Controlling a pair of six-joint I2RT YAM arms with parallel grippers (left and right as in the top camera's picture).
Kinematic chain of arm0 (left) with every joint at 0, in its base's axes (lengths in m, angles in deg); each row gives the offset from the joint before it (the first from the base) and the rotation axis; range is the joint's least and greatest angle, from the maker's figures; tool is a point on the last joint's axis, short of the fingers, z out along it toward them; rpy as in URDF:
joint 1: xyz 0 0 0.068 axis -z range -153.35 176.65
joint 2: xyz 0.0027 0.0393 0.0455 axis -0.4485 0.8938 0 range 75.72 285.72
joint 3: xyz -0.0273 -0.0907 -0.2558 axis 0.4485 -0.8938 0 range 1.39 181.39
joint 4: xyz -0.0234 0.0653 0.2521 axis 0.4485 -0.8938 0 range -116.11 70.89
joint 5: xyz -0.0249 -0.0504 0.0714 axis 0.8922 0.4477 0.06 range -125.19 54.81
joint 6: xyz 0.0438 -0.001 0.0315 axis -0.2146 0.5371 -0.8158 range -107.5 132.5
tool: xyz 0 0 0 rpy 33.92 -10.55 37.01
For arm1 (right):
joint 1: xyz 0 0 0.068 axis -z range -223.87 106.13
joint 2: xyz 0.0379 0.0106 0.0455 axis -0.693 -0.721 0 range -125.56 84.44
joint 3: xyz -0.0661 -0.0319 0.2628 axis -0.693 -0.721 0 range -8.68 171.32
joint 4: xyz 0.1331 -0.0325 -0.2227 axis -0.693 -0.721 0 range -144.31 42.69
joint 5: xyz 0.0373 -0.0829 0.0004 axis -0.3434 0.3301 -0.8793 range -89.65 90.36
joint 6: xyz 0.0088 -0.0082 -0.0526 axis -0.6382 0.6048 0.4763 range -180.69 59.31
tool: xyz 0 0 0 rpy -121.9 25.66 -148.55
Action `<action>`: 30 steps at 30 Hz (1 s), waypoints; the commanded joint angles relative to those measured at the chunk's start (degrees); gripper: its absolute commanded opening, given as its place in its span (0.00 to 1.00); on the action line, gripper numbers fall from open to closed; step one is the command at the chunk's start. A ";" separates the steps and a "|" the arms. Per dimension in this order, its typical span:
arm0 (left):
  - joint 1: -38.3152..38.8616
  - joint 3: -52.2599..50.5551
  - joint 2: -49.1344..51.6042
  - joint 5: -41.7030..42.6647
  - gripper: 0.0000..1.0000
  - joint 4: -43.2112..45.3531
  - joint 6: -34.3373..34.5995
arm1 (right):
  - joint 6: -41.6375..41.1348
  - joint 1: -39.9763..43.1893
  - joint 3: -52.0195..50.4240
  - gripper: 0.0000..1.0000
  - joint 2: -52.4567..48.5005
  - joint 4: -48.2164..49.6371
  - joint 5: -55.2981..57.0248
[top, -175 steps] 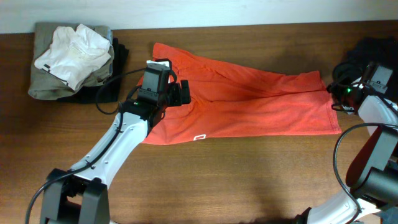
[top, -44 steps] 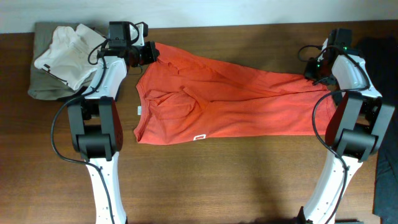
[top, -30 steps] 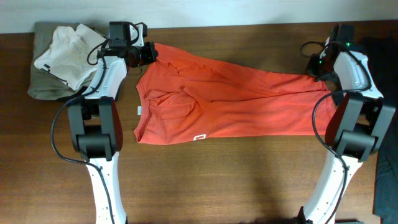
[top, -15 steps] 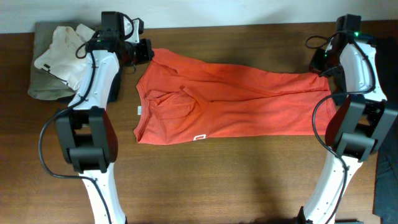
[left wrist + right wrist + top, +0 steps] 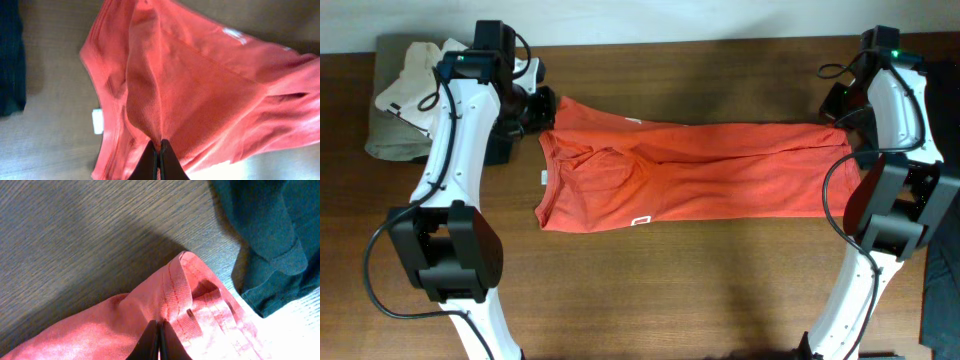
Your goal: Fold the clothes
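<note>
The brown wood-grain table (image 5: 700, 290) has the big red-orange short-sleeved cotton T-shirt (image 5: 720, 175) stretched across its middle, running from about 9 o'clock to 3 o'clock, with some bunching near the 9 o'clock end. Up at 10 o'clock there's a pile (image 5: 410, 100) of soft clothes, khaki underneath and white on top. It looks to me like the finished stack, parked out of the way. In the right wrist view a dark navy garment (image 5: 270, 240) sits just beside the shirt's 3 o'clock corner, probably waiting its turn. The left gripper (image 5: 159, 150) is at roughly 10 o'clock with its jaws pinched together on a raised ridge of the T-shirt. The right gripper (image 5: 159, 329), up at 2 o'clock, is clamped the same way on the hemmed corner. My guess is that grabbing both far corners lets the arms pull the cloth taut and carry that far edge toward 6 o'clock for a fold. The little white rectangular tag (image 5: 97, 121) pokes out from the shirt's edge near 9 o'clock.
</note>
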 commanded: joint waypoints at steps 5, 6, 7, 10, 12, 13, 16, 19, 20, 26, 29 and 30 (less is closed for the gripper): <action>-0.15 0.72 -1.20 -6.10 0.00 -2.99 0.74 | -3.52 4.46 2.47 0.04 3.37 -1.51 0.90; -0.15 0.72 -1.20 -6.12 0.00 -3.67 0.74 | -3.50 5.18 2.91 0.04 3.39 -2.27 0.68; -0.15 0.72 -1.20 -6.12 0.00 -4.20 0.74 | -3.39 5.60 3.23 0.04 3.41 -2.91 0.68; -0.13 0.72 -1.20 -6.14 0.00 -6.32 0.72 | -1.99 6.23 3.34 0.04 3.43 -4.15 0.61; -0.15 0.66 -1.18 -6.16 0.00 -7.98 0.72 | -2.01 6.23 3.32 0.04 3.43 -5.18 0.46; -0.15 0.44 -1.18 -6.19 0.00 -8.92 0.72 | -2.03 6.08 3.32 0.04 3.43 -5.46 0.48; -0.13 -0.55 -1.18 -6.82 0.00 -10.86 0.72 | -2.25 5.90 3.32 0.04 3.43 -6.08 0.48; -0.07 -2.54 -1.18 -6.95 0.00 -11.23 0.76 | -2.23 5.90 3.32 0.04 3.43 -7.43 0.50; 0.04 -3.76 -1.18 -6.97 0.00 -11.02 0.76 | -2.23 5.90 3.32 0.04 3.43 -8.26 0.48; 0.35 -14.34 -1.18 -6.54 0.00 -6.19 1.44 | -2.23 5.75 3.28 0.04 3.43 -13.57 0.48; 0.35 -18.73 -1.18 -6.54 0.11 -3.56 2.01 | -2.23 5.75 3.10 0.06 3.26 -15.93 0.48; 0.35 -19.91 -1.18 -6.56 0.33 -2.45 2.01 | -2.21 5.75 3.10 0.21 3.21 -16.59 0.48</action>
